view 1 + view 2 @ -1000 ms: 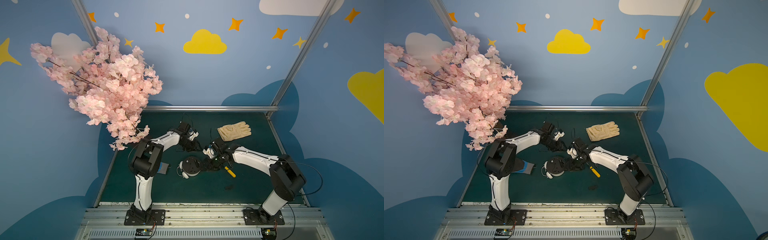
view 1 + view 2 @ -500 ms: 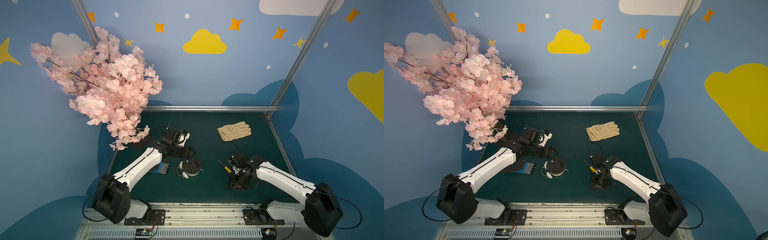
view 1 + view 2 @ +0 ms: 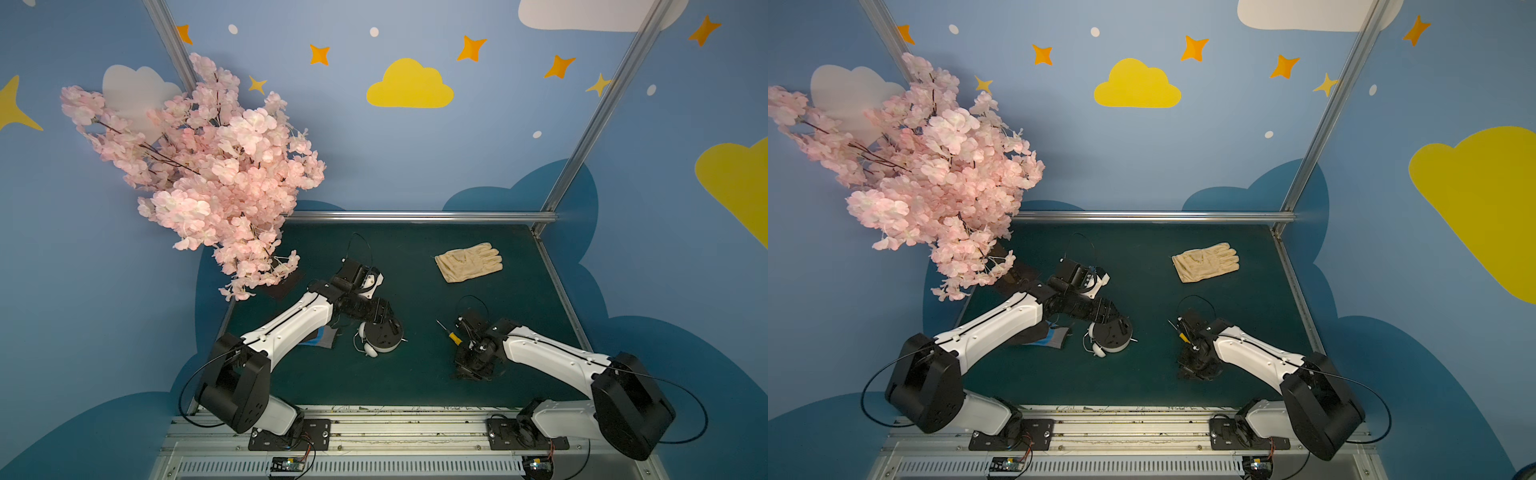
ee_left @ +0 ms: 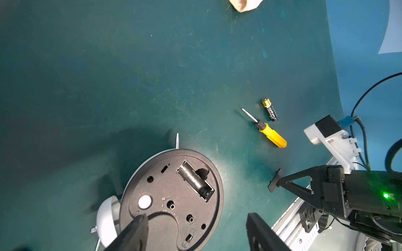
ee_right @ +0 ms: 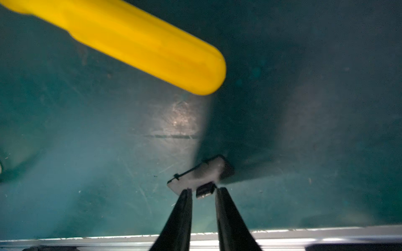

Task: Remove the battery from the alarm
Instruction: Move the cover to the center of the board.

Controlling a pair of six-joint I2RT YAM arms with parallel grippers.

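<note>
Scene: Two white-and-black arms reach over a dark green worktop (image 3: 415, 374) in a blue booth painted with clouds and stars.

Alarm: The alarm (image 4: 174, 195) lies face down near the middle of the worktop with its dark back panel up. The battery bay is uncovered, and its shadowed inside is hard to read.

Battery: The battery (image 4: 269, 109) lies on the worktop, out of the alarm and well apart from it. It sits just beside the metal shaft of a yellow-handled screwdriver (image 4: 270, 135), gold end toward the tool's tip.

Left gripper: The left gripper (image 4: 195, 216) hovers over the alarm's back, its fingers (image 4: 134, 230) released, spread wide and grasping nothing. One finger is over the panel, and whether it touches cannot be told.

Right gripper: The right gripper (image 5: 203, 192) is low by the worktop's front rail, near the screwdriver's handle. Its fingers (image 5: 180, 217) stand narrowly parted on either side of a tab on a small flat cover piece (image 5: 200, 171). Whether they pinch it cannot be told.

Surroundings: In a top view, a cream glove (image 3: 468, 262) lies toward the far right. A pink blossom branch (image 3: 216, 174) overhangs the far left corner, and a grey-blue cloth (image 3: 326, 338) lies partly under the left arm.
</note>
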